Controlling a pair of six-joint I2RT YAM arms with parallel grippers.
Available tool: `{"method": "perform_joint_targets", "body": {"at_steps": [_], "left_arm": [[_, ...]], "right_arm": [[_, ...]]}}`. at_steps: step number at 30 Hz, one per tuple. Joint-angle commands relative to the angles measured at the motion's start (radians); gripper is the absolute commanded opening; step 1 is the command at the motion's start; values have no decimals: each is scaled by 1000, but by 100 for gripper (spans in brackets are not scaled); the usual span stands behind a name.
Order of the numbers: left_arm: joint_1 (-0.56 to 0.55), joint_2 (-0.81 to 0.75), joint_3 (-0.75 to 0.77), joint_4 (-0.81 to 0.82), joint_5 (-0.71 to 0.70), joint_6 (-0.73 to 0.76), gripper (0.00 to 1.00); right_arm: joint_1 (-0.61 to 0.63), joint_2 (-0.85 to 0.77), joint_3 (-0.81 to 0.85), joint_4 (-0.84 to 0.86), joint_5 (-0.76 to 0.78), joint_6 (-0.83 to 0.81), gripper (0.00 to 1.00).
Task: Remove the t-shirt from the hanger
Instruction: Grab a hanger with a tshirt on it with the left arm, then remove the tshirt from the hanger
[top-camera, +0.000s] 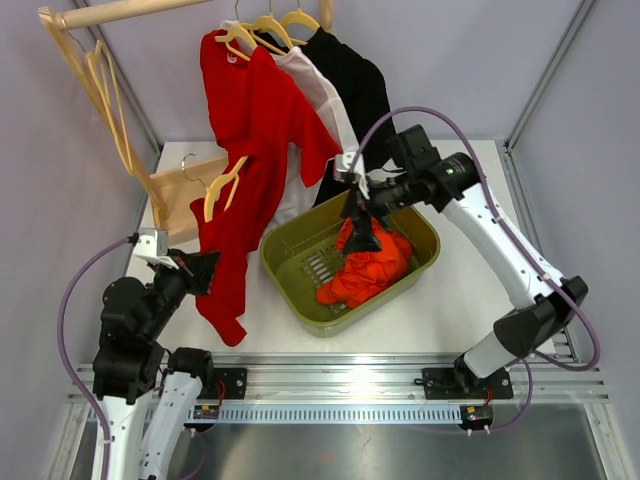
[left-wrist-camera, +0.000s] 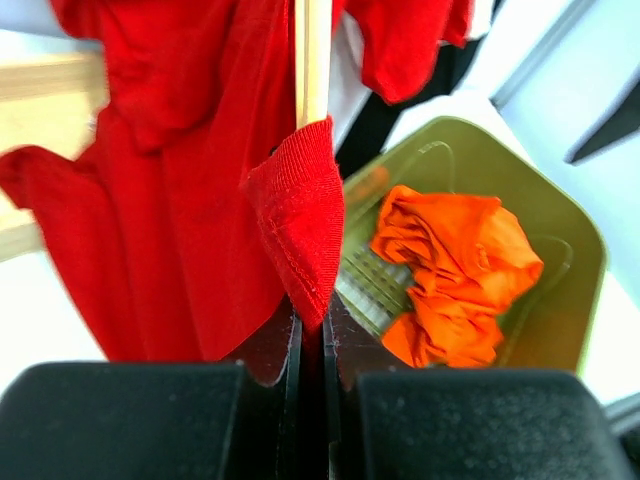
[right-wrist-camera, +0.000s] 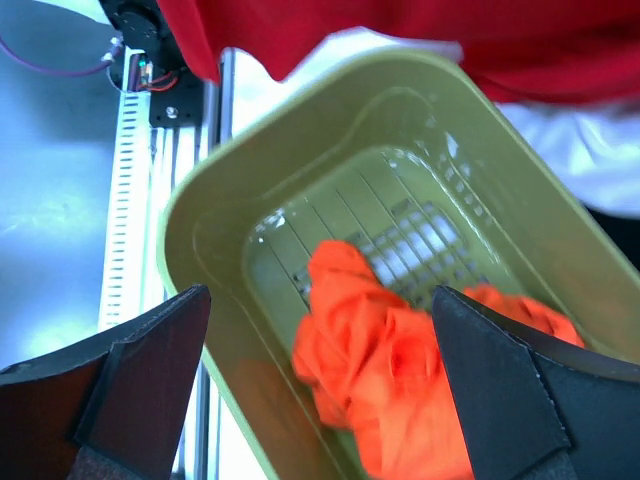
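A red t-shirt (top-camera: 255, 130) (left-wrist-camera: 170, 200) hangs from a pale wooden hanger (top-camera: 238, 38) on the rod. Its lower part drapes down to the table's left side. My left gripper (top-camera: 207, 268) (left-wrist-camera: 312, 335) is shut on a hemmed fold of that red cloth. A second wooden hanger (top-camera: 222, 187) (left-wrist-camera: 312, 60) hangs lower by the shirt, one arm running into the pinched fold. My right gripper (top-camera: 360, 228) (right-wrist-camera: 320, 340) stands wide open over the olive basket (top-camera: 428, 245), well above a crumpled orange garment (top-camera: 370, 268) (right-wrist-camera: 390, 370), gripping nothing.
A white shirt (top-camera: 320, 95) and a black shirt (top-camera: 355, 80) hang on the rod beside the red one. Empty hangers (top-camera: 100, 80) hang on the wooden rack at the left, above its base board (top-camera: 180, 200). The basket (right-wrist-camera: 290, 125) sits mid-table.
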Motion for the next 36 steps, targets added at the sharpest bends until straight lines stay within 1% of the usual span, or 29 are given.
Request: {"method": "perform_joint_targets", "body": {"at_steps": [1, 3, 4, 5, 7, 9, 10, 12, 13, 15, 16, 18, 19, 23, 25, 28, 29, 32, 36], "left_arm": [[4, -36, -20, 109, 117, -45, 0], [4, -56, -50, 117, 141, -64, 0], [4, -62, -59, 121, 153, -71, 0], [4, -77, -72, 124, 159, -80, 0], [4, -88, -98, 129, 170, -88, 0], [4, -102, -107, 134, 180, -103, 0], [4, -105, -115, 135, 193, -107, 0], [4, -111, -118, 134, 208, -116, 0], [4, -111, -119, 128, 211, -117, 0], [4, -112, -119, 117, 216, -116, 0], [4, -114, -118, 105, 211, -113, 0], [4, -117, -110, 89, 201, -110, 0], [4, -123, -109, 78, 196, -108, 0], [4, -137, -106, 54, 185, -114, 0], [4, -145, -96, 29, 179, -111, 0], [4, -160, -83, 0, 173, -110, 0], [4, -165, -81, -6, 170, -110, 0], [4, -186, -66, -37, 162, -113, 0], [4, -194, -52, -64, 135, -110, 0]], "right_arm": [[86, 73, 170, 17, 89, 131, 99], [141, 150, 260, 20, 103, 181, 100], [158, 179, 349, 17, 118, 220, 99], [176, 234, 389, 20, 130, 244, 99], [227, 311, 496, 32, 184, 313, 99], [262, 348, 543, 55, 213, 356, 99], [275, 360, 552, 117, 283, 428, 99], [298, 371, 537, 193, 354, 493, 100], [316, 362, 501, 290, 444, 578, 99], [336, 350, 461, 372, 543, 646, 99], [354, 337, 428, 433, 634, 666, 99], [364, 324, 393, 486, 710, 662, 99], [365, 317, 370, 526, 776, 665, 99], [365, 322, 359, 564, 935, 674, 100], [364, 328, 351, 580, 966, 665, 99], [361, 328, 345, 601, 986, 672, 95], [361, 328, 344, 606, 985, 676, 92], [347, 342, 364, 604, 960, 700, 87], [345, 354, 371, 570, 901, 705, 83]]}}
